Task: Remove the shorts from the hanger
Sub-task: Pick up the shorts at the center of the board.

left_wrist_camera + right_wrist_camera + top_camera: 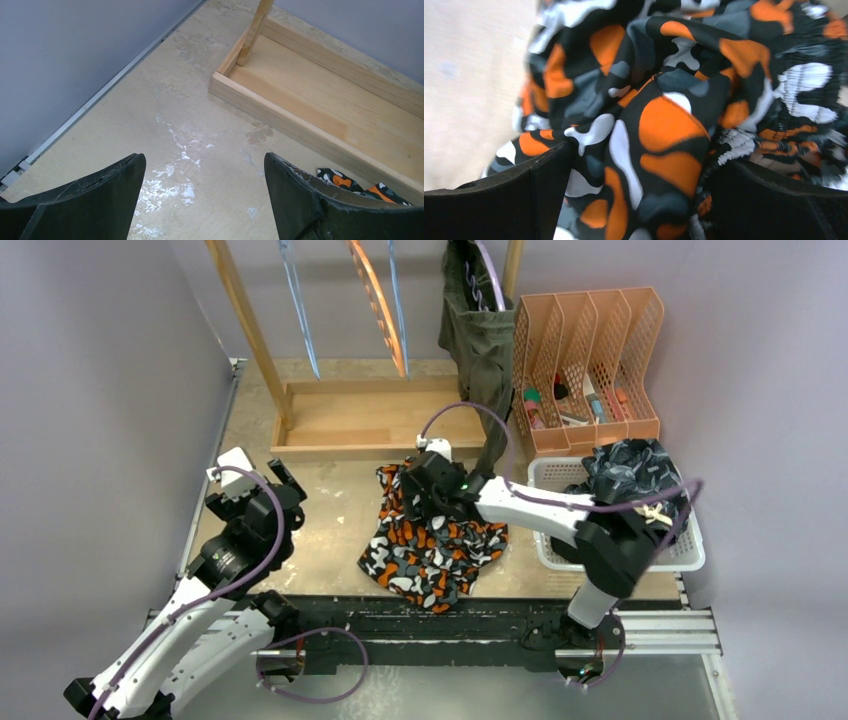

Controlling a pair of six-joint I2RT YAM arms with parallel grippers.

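Observation:
The orange-black-white blotched shorts [430,550] lie crumpled on the table in front of the wooden rack. My right gripper [415,485] sits on their upper edge, open, its jaws wide apart around a bunched fold [664,100] that lies loose between them [639,195]. Olive green shorts [480,330] still hang from a purple hanger [490,265] at the rack's right end. Dark wavy-patterned shorts [630,475] rest in the white basket [690,552]. My left gripper [278,478] hovers open over bare table [205,200], with a corner of the blotched shorts [345,180] at its right.
The wooden rack's base tray [370,425] stands at the back, with empty blue [300,310] and orange [380,310] hangers above it. An orange file organizer [590,360] holding small items stands behind the basket. A black rail [440,625] runs along the near edge.

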